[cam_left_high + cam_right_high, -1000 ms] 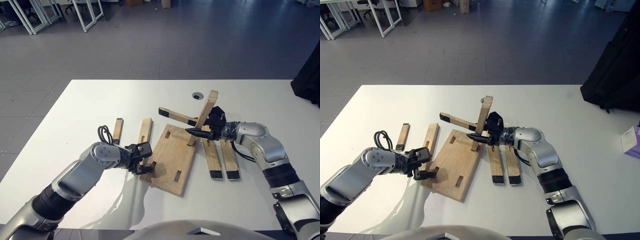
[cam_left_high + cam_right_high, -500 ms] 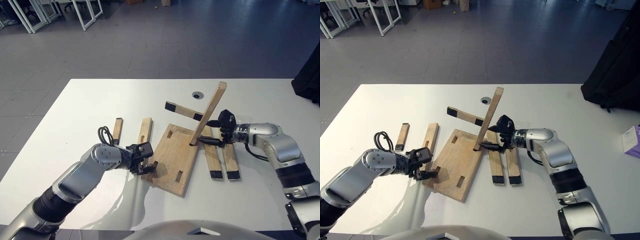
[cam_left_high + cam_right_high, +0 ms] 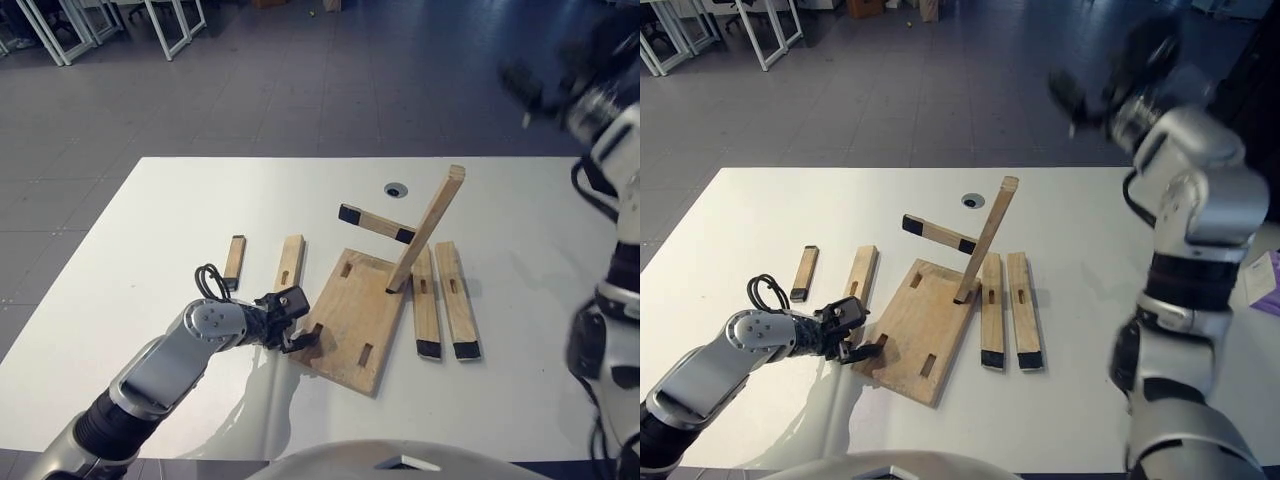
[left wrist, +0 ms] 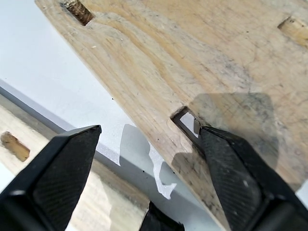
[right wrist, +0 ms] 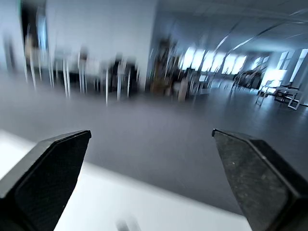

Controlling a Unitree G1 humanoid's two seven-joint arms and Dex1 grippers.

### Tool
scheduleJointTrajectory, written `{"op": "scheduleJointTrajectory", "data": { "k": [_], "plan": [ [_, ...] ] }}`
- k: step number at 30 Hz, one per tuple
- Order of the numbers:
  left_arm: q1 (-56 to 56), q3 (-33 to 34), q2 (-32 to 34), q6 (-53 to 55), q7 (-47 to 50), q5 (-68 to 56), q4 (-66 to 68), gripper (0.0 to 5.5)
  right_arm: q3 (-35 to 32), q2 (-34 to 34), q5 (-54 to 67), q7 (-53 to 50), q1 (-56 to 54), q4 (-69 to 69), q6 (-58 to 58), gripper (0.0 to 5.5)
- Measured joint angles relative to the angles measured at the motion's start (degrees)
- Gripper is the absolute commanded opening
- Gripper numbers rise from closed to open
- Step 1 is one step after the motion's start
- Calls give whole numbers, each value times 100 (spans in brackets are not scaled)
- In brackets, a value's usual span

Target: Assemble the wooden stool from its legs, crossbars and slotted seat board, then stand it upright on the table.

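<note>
**At the 7 o'clock corner of the seat board (image 3: 355, 315) — left gripper (image 3: 291, 322) astride the edge**

Your left gripper's fingers stand apart, one over the board beside a slot, the other over the white table (image 3: 150, 220). Your right gripper (image 5: 151, 132) hangs high toward 1 o'clock, fingers spread, holding nothing. One leg (image 3: 424, 230) stands tilted in the board's 2 o'clock slot, a crossbar (image 3: 375, 223) jutting from it toward 10 o'clock. Two legs (image 3: 424, 315) lie flat at 3 o'clock — one more leg and a shorter crossbar (image 3: 290, 262) at 9 o'clock.
</note>
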Motion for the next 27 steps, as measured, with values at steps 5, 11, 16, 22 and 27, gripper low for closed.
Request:
{"op": "scheduleJointTrajectory", "data": {
  "k": [5, 11, 16, 22, 27],
  "plan": [
    [6, 0, -14, 45, 39, -25, 0, 379, -518, 1280, 979, -1373, -390, -653, 819, 466],
    [-37, 32, -5, 84, 60, -59, 4, 379, -81, 2150, 1214, -1837, 1844, -1910, 1712, 466],
    [-18, 47, -36, 100, 139, -72, -8, 379, 216, 2722, 1645, -1982, 2327, -3079, 1815, 466],
    [14, 48, -108, 222, 236, -72, -39, 379, 24, 2654, 1663, -2123, 2122, -2735, 1865, 466],
    [36, 48, -141, 306, 274, -77, -60, 379, -53, 2642, 1694, -2170, 2032, -2656, 1966, 466]
  ]
}}
